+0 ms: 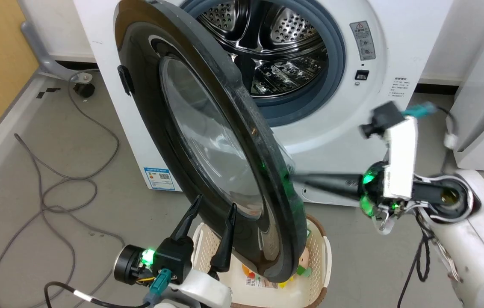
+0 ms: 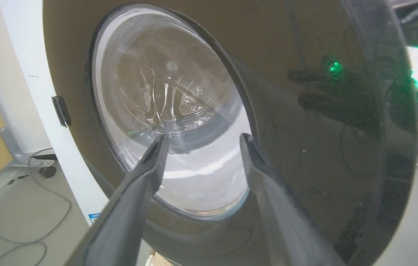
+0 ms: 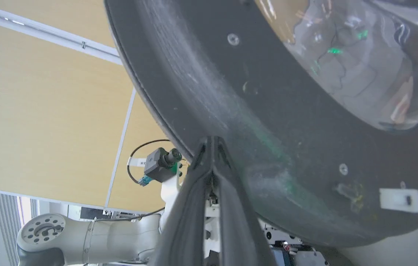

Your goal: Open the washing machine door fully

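Door [image 1: 208, 149] stands partly open, hinged at the left of the washer [image 1: 396, 47], drum [image 1: 276, 42] exposed. Right gripper [image 3: 212, 139]: fingers pressed together, nothing between them, tips at the door's matte inner face near the rim. This looks like contact, but the blur makes it hard to confirm. Left gripper [image 2: 204, 137]: fingers spread, empty, just off the glossy outer face, pointing at the window's lower part. Basket [image 1: 325, 252] on the floor under the door's bottom edge.

Large round glossy black door with clear domed glass window [image 1: 208, 141]: roughly half open, hinged left of the opening, free edge swung out toward the camera. Big white front-loading washing machine [image 1: 332, 128]: grey rubber ring [image 1: 337, 55] and perforated steel drum [image 1: 267, 38] exposed, blue label sticker [image 1: 159, 178] at lower left front corner.
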Motion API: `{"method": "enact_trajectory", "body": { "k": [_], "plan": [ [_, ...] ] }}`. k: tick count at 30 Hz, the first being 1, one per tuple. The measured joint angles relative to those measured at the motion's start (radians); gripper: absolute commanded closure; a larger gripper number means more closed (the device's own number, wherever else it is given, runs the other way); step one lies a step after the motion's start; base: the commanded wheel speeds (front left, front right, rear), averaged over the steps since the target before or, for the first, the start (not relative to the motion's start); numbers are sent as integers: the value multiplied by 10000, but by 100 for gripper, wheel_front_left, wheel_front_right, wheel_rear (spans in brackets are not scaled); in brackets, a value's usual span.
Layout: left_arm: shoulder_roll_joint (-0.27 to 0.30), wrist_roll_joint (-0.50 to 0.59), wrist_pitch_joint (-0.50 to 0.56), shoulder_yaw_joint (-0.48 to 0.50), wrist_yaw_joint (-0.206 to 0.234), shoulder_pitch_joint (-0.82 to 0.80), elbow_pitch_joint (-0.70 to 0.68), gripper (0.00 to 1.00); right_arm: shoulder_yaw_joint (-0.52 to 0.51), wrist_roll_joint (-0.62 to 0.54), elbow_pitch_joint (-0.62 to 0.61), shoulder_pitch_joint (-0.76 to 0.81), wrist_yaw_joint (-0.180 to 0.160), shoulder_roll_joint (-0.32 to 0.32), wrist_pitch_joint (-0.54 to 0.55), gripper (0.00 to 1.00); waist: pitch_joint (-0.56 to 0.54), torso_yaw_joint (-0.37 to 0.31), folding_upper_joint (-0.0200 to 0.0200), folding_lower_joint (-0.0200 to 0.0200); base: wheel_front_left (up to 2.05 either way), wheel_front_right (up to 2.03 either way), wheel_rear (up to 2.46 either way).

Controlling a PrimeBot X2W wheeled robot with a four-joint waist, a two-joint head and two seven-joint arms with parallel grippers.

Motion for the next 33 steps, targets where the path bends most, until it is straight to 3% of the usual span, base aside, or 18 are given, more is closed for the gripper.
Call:
{"method": "enact_trajectory", "body": {
  "k": [6,7,9,16,23,28,33],
  "plan": [
    [4,58,0,303,12,13,38,0,-991,-510,-483,1243,-2,-35,-3359,100,30,-77,0,0,0,0,0],
    [0,58,0,359,13,20,48,0,-1183,-550,-558,1546,-2,0,-3912,88,28,-103,0,0,0,0,0],
    [6,59,0,545,29,71,54,0,-1455,-857,-742,2172,-2,-6,-4861,0,24,-165,0,0,0,0,0],
    [15,79,0,984,61,202,109,0,-2652,-1037,-1315,4504,-2,291,-7706,0,-17,-367,0,0,0,0,0],
    [21,163,0,1283,59,394,201,0,-3392,-2692,-955,6117,-2,468,-10615,0,-191,-574,0,0,0,0,0],
    [21,171,0,1413,40,428,324,0,-3962,-5185,-267,6511,-2,543,-12096,0,-264,-652,0,0,0,0,0],
    [21,171,0,1498,8,485,385,0,-5448,-9344,-499,6635,-2,1047,-12339,0,-348,-691,0,0,0,0,0]
  ]
}}
